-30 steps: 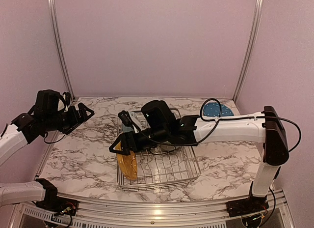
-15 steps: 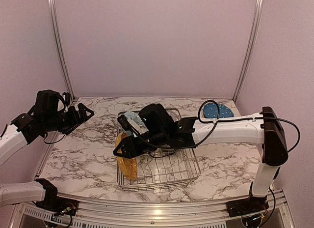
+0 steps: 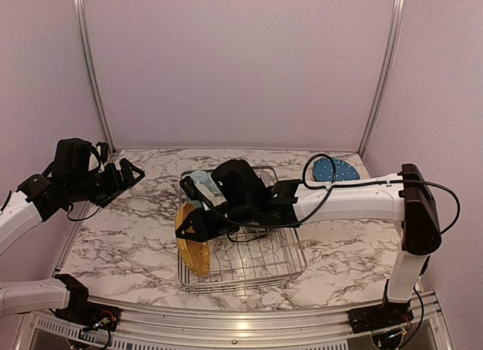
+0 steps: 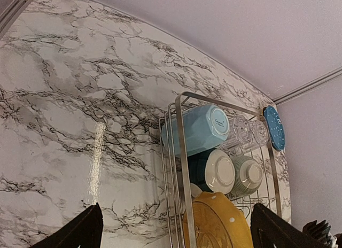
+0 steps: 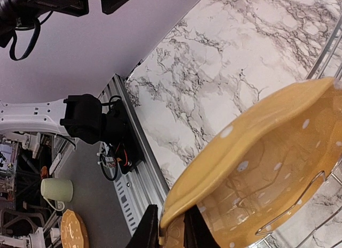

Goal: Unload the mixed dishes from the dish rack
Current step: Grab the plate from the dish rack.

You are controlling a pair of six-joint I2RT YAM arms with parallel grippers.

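The dish rack [image 3: 249, 278] stands mid-table. A yellow white-dotted plate [image 3: 190, 243] stands on edge at the rack's left end, and my right gripper [image 3: 196, 223] is shut on its upper rim. The right wrist view shows the yellow plate [image 5: 267, 152] with its rim pinched in the right gripper [image 5: 171, 234]. My left gripper [image 3: 124, 173] hangs open over the table's left side, apart from the rack. From its wrist I see a light blue mug [image 4: 195, 129], a dark-teal-and-white bowl [image 4: 216, 170], a grey-green bowl [image 4: 247, 175], clear glasses [image 4: 246, 133] and the yellow plate [image 4: 216, 226] in the rack [image 4: 180, 152].
A white-dotted blue plate [image 3: 334, 169] lies on the marble table [image 3: 121, 229] at the back right, also seen edge-on as the blue plate [image 4: 273, 128] past the rack. The aluminium front rail [image 5: 133, 168] runs along the table's near edge.
My right gripper has closed from wide open onto the yellow plate's rim and shifted slightly left. The left arm has not moved.
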